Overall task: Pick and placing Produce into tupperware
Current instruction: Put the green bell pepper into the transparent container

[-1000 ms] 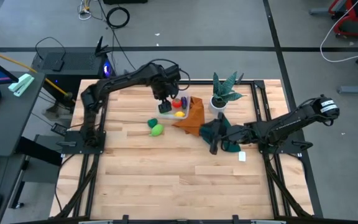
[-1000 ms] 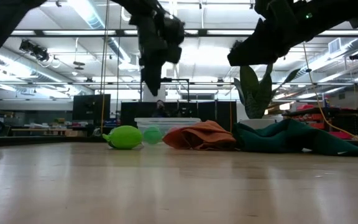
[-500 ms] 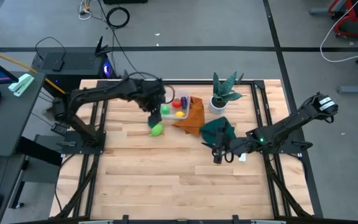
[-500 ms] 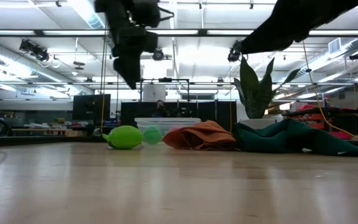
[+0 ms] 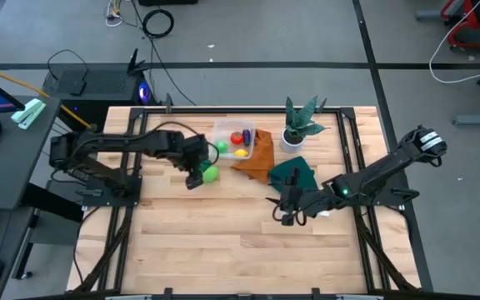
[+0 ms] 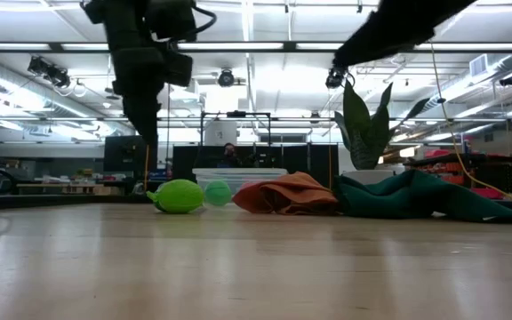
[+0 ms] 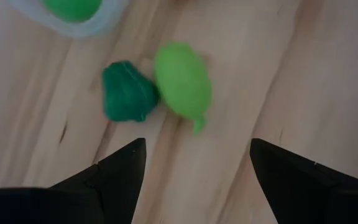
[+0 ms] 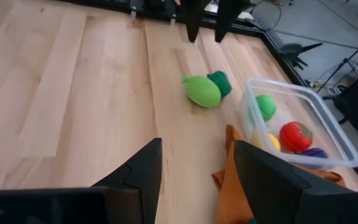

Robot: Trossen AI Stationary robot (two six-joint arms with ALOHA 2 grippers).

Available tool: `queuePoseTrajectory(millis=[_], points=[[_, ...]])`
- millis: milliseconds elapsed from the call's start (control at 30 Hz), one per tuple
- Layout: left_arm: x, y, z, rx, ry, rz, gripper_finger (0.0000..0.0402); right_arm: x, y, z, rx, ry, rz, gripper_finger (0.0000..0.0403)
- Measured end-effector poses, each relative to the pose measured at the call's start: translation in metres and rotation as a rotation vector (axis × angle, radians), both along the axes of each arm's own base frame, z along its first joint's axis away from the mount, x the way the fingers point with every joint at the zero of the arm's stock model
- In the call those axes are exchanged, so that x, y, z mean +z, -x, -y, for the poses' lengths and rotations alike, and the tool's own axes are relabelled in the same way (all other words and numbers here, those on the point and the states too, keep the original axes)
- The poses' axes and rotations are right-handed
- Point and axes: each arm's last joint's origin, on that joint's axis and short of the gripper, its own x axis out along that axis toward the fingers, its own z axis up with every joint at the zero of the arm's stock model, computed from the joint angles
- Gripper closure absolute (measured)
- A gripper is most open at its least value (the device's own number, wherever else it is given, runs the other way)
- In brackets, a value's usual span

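Note:
Two green produce pieces lie touching on the wood: a light green one and a dark green one. The clear tupperware behind them holds a green ball, a red piece, a yellow piece and a dark purple piece. My left gripper hangs open above the table, just left of the two green pieces, pointing steeply down. My right gripper is open and holds nothing, near the dark green cloth's near edge.
An orange cloth lies against the tupperware's right side, and a dark green cloth lies right of it. A potted plant stands at the back right. Bare wood spreads across the near half of the table.
My left gripper has left the spot over the tupperware, swung toward the table's left and near edge and sunk, and now hangs beside the two green pieces. My right gripper has drawn back toward the near edge, off the dark green cloth. The produce has kept still.

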Motion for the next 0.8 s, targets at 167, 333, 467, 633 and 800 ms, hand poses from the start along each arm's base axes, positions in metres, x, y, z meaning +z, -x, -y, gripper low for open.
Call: queuePoseTrajectory(millis=[167,333,467,633,800], points=[[-0.012,0.005,0.003,-0.003,-0.017,-0.002,0.0109,-0.002,-0.024,-0.008,-0.026,0.004,-0.022,0.0239],[-0.021,0.009,-0.005,-0.016,-0.059,-0.019,0.0109,-0.009,-0.040,-0.013,-0.074,0.022,-0.041,0.0238],[-0.023,0.009,-0.018,-0.009,-0.085,0.013,0.0109,-0.011,-0.048,-0.014,-0.102,-0.006,-0.035,0.0238],[-0.023,0.015,-0.038,0.117,-0.039,0.025,0.0109,-0.010,-0.049,-0.014,-0.136,-0.031,-0.014,0.0238],[-0.023,0.021,-0.055,0.264,0.003,0.041,0.0109,-0.009,-0.049,-0.012,-0.161,-0.031,0.006,0.0239]])
